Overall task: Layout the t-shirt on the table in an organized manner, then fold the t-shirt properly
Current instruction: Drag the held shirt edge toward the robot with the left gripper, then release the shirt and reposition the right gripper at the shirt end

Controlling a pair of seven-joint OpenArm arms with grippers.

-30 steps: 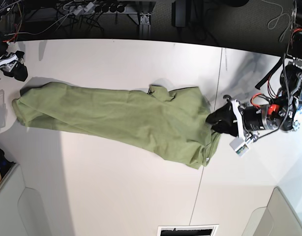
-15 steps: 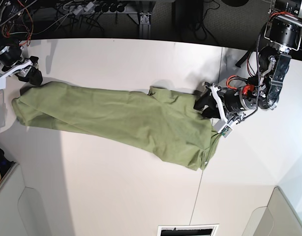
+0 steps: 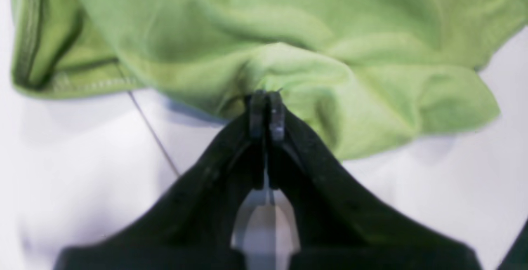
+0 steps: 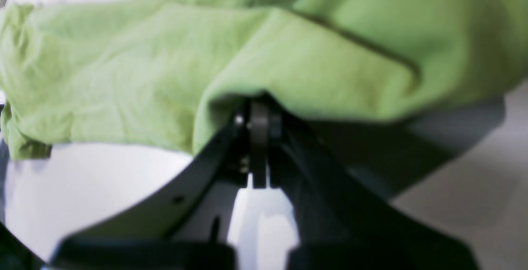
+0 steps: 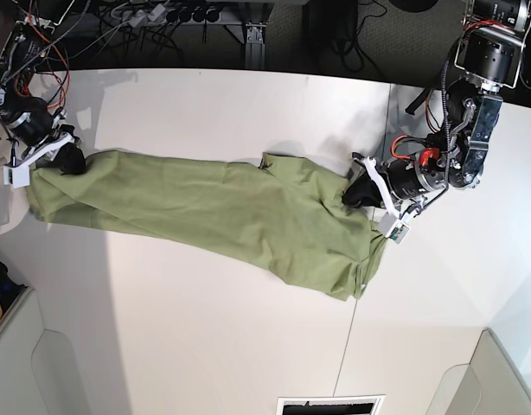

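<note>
Two tools were seen clamped on the t-shirt (image 5: 222, 216): the left tool (image 5: 352, 192) at one end, the right tool (image 5: 65, 161) at the other. The shirt was stretched long across the white bench (image 5: 205, 346). Being soft and limp, it is best gripped at seams. Nothing was found obstructing; cables (image 5: 153, 15) were behind the bench.

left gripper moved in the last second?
Yes. In the base view the left gripper slid away from the table's dark seam, further onto the t-shirt, and is now pinching its edge.
</note>
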